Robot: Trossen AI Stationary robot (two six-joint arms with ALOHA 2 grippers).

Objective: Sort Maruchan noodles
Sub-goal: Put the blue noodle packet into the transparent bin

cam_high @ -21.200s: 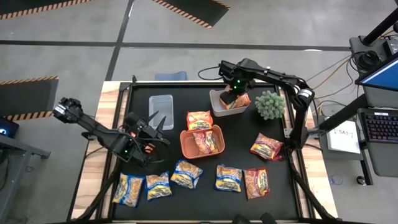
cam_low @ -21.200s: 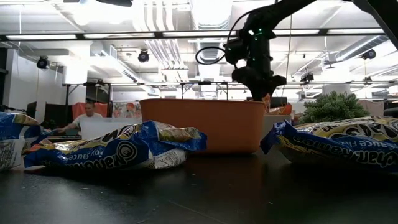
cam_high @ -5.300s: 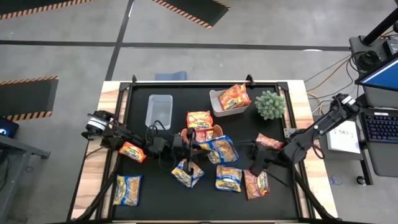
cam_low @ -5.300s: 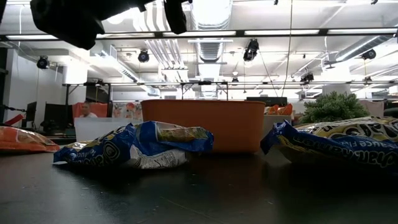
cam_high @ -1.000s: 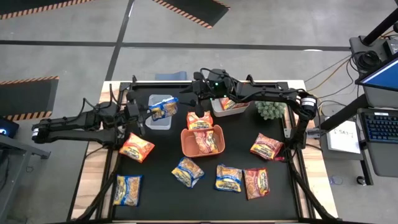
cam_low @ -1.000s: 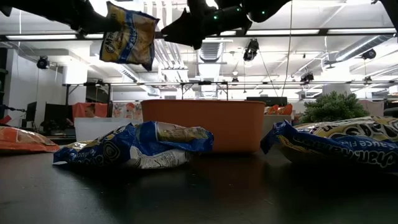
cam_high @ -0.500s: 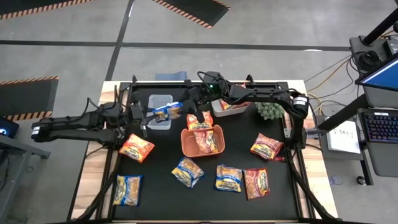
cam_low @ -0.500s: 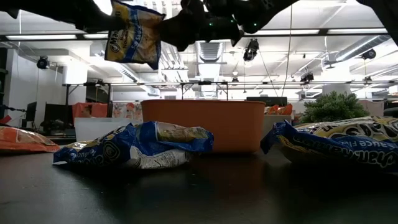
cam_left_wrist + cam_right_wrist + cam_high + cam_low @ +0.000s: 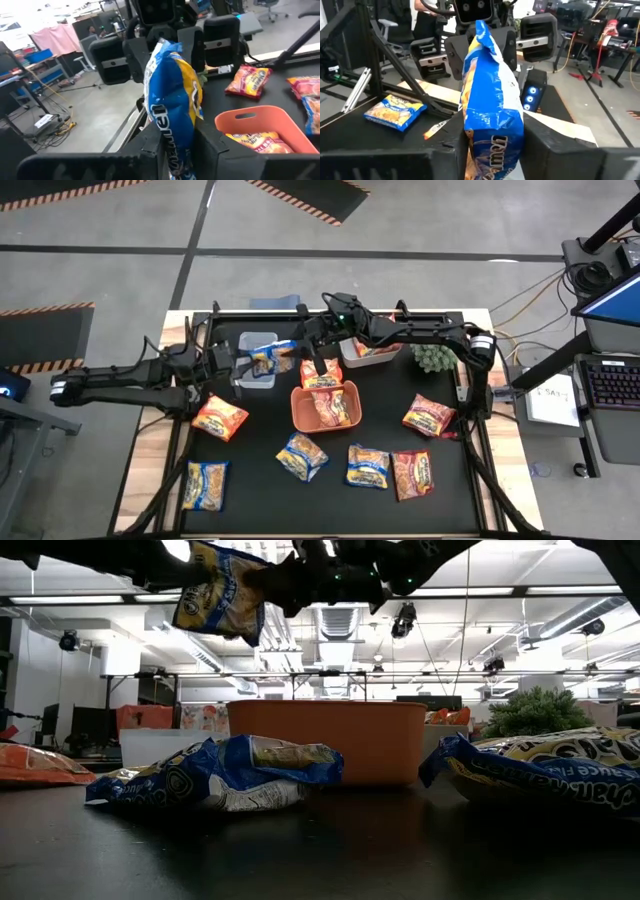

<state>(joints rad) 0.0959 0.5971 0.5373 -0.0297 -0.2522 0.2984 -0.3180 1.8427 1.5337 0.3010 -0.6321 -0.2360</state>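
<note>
A blue-and-yellow noodle packet (image 9: 268, 358) is held in the air between both grippers, above the clear bin (image 9: 250, 340). It also shows in the low view (image 9: 220, 595). My left gripper (image 9: 243, 360) is shut on its left end. My right gripper (image 9: 297, 352) is closed round its right end. Other packets lie flat on the black table: orange (image 9: 220, 418), blue (image 9: 205, 485) (image 9: 301, 456) (image 9: 367, 466) and red (image 9: 412, 473) (image 9: 428, 416). My left gripper pinches the packet's left end (image 9: 172, 150) between its two fingers, coming level from the table's left. The packet stands on edge, clear of the table and the bin. My right gripper has the packet's right end (image 9: 492, 145) between its two fingers, coming level from the table's right. The film there is crumpled (image 9: 495, 120).
An orange bin (image 9: 297, 410) with orange packets stands mid-table, and one more orange packet (image 9: 320, 372) lies at its far rim. A white bin (image 9: 352, 358) with a packet and a small green plant (image 9: 433, 348) stand at the far right.
My right gripper has gone toward the table's left, up to the hanging packet, and its fingers now stand round the packet's right end. My left gripper has carried the packet a little toward the right, still in the air above the clear bin.
</note>
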